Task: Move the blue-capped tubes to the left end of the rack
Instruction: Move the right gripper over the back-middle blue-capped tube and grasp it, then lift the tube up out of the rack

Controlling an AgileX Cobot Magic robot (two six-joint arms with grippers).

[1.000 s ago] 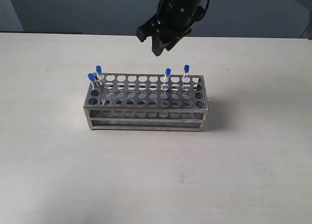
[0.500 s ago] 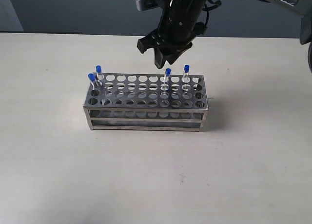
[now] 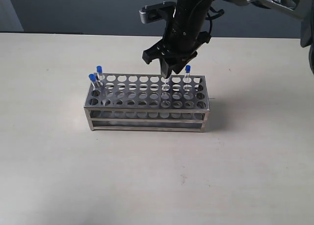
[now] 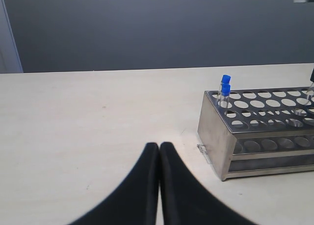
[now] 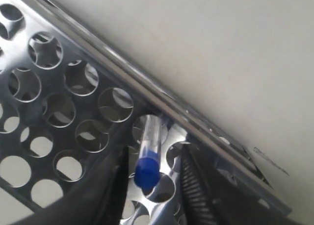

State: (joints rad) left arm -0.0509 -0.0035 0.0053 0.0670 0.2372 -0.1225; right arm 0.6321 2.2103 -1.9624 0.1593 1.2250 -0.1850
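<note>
The grey metal rack [image 3: 147,101] stands mid-table. Two blue-capped tubes [image 3: 92,78] [image 3: 99,69] stand at its left end and another tube [image 3: 187,68] near its right end. My right gripper [image 3: 167,69] has come down over the fourth tube, whose cap it hides in the exterior view. In the right wrist view that tube [image 5: 147,170] stands in its hole between the open fingers [image 5: 197,188], untouched by either. My left gripper [image 4: 159,146] is shut and empty, low over the table beside the rack [image 4: 216,137], whose two end tubes [image 4: 225,85] show.
The rack's other holes [image 3: 132,91] hold nothing. Bare pale tabletop [image 3: 147,176] surrounds the rack, with a dark wall behind. The right arm [image 3: 191,14] reaches in from the upper right.
My right gripper has descended and shifted slightly right, from above the rack's back row down around the middle-right tube. The tubes and rack have not moved.
</note>
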